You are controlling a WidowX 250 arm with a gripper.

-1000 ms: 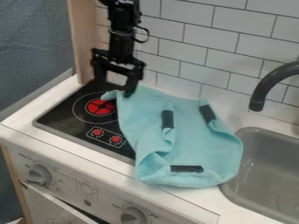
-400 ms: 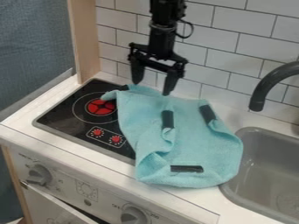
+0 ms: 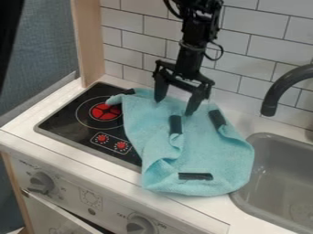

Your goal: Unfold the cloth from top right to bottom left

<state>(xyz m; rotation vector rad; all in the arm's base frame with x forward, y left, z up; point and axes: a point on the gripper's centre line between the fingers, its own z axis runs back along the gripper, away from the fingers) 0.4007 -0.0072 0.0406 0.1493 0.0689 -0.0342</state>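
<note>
Black arm (image 3: 199, 29) cut off by the top edge, as is a dark shape (image 3: 7, 34), too partial to identify, by the upper left; faucet (image 3: 286, 83) and sink (image 3: 267, 171) truncated at right, oven door (image 3: 52, 212) at the bottom. The cloth (image 3: 211, 148) conceals the right part of the cooktop (image 3: 70, 119); markings around the knobs (image 3: 41, 182) are too small to read.

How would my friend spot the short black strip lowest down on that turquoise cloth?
Find the smooth grey sink on the right. Left of it lies the rumpled turquoise cloth, partly covering the flat black stovetop. The short black strip is nearest the cloth's front edge and lies sideways; the other black strips sit farther back.
</note>
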